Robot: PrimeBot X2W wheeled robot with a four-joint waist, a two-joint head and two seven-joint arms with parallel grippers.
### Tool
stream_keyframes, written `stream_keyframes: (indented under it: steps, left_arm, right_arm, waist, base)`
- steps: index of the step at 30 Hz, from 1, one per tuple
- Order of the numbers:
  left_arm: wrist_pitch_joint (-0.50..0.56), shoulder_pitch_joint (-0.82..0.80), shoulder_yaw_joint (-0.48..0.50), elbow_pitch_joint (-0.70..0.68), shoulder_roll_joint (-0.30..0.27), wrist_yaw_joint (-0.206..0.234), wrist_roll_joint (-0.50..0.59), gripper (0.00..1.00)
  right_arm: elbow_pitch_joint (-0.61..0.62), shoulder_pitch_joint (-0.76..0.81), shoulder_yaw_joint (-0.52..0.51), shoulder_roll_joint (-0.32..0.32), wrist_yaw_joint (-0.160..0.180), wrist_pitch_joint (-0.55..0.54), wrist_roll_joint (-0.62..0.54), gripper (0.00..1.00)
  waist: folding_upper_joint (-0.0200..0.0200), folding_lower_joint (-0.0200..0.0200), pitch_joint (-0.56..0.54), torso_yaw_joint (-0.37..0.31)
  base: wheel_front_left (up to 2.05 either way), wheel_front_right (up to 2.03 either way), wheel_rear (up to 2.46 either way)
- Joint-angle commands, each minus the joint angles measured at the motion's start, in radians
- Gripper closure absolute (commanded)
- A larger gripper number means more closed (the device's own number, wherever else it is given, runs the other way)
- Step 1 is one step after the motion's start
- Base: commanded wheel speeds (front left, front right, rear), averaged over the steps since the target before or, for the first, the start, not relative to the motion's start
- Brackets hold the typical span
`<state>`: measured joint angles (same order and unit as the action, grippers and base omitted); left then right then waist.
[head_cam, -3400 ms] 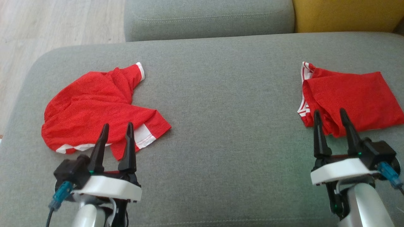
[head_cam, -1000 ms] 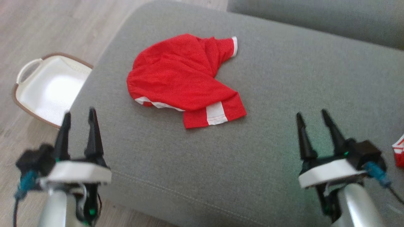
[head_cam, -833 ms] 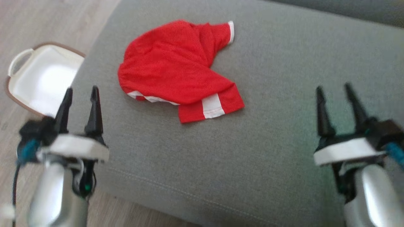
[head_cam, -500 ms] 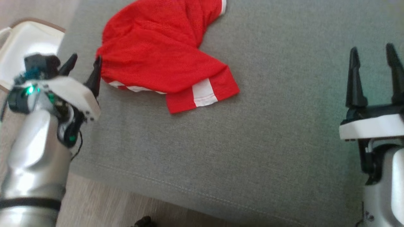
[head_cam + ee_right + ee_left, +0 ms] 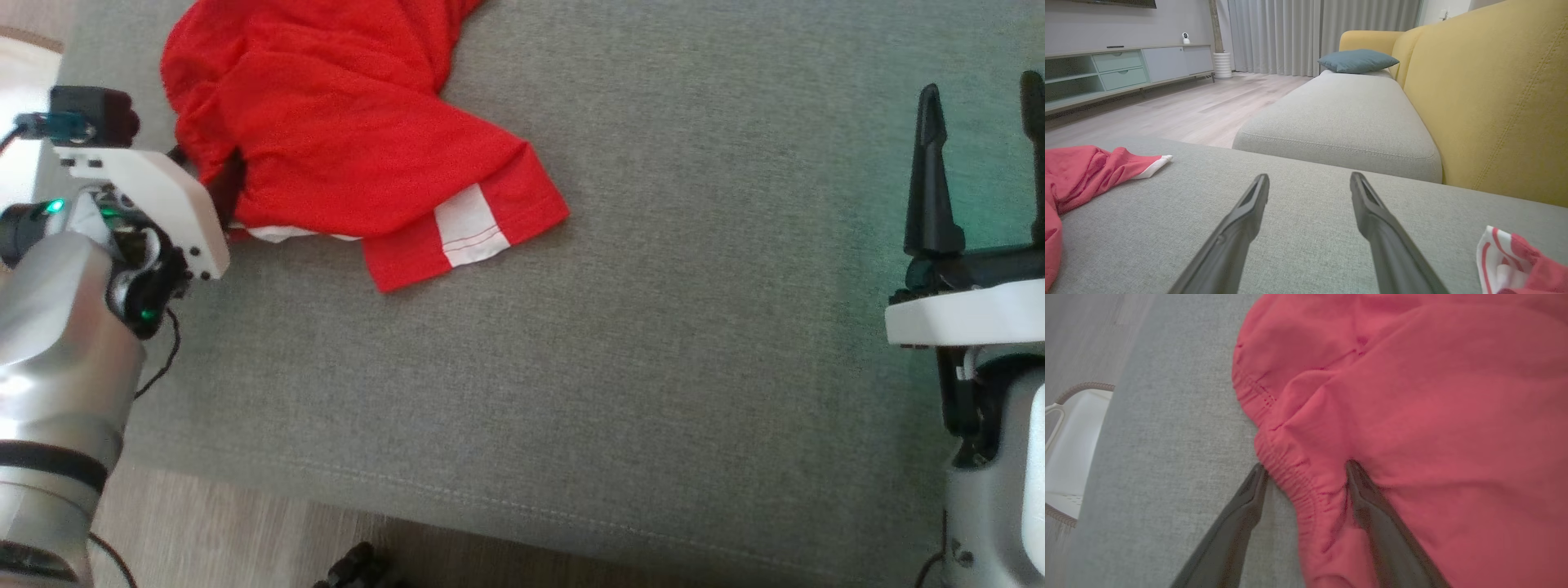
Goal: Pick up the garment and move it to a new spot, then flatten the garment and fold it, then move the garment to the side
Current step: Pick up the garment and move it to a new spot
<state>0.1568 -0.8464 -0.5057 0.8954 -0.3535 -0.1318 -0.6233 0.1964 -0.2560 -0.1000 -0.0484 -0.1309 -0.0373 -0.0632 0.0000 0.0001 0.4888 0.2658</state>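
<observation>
The crumpled red garment (image 5: 343,131) with white stripes lies on the grey sofa cushion (image 5: 620,351) at the upper left. My left gripper (image 5: 202,166) is pressed into its left edge. In the left wrist view the gripper (image 5: 1306,469) stands open, straddling the garment's (image 5: 1412,416) gathered elastic band. One finger rests on bare cushion and the other is against the red cloth. My right gripper (image 5: 980,90) hovers open over bare cushion at the far right, holding nothing. The right wrist view shows its open jaws (image 5: 1309,177) with the garment (image 5: 1073,171) off to the left.
A white basket (image 5: 1073,445) sits on the wood floor beside the cushion's left end. A second red-and-white garment (image 5: 1515,261) lies by the right gripper. A yellow sofa back (image 5: 1494,94) and another grey seat (image 5: 1339,114) rise beyond. The cushion's front edge (image 5: 490,506) is close.
The camera has swung left and tipped down. My left gripper has reached forward to the garment's left edge and now straddles its band. Both grippers have stayed open.
</observation>
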Motion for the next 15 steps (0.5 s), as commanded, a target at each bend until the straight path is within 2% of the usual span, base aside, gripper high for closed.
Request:
stream_keyframes:
  steps: [1,9,15]
  left_arm:
    - [-0.005,-0.031,-0.006,-0.019,-0.066,0.001,-0.024,1.00]
    - [-0.242,-0.060,-0.068,-0.010,-0.123,0.001,-0.031,1.00]
    - [-0.359,-0.085,-0.075,-0.030,-0.133,0.001,-0.021,1.00]
  right_arm:
    - [0.036,-0.013,0.025,-0.002,0.000,0.002,0.001,0.00]
    - [-0.031,-0.010,0.044,-0.002,0.000,0.052,0.059,0.00]
    - [-0.090,0.005,0.053,-0.002,0.000,0.098,0.108,0.00]
  waist:
    - [0.0000,-0.0001,-0.007,-0.012]
    - [0.0000,-0.0001,-0.086,-0.065]
    - [0.0000,-0.0001,-0.153,-0.105]
  base:
    - [0.00,0.00,0.00]
    - [0.00,0.00,0.00]
    - [0.00,0.00,0.00]
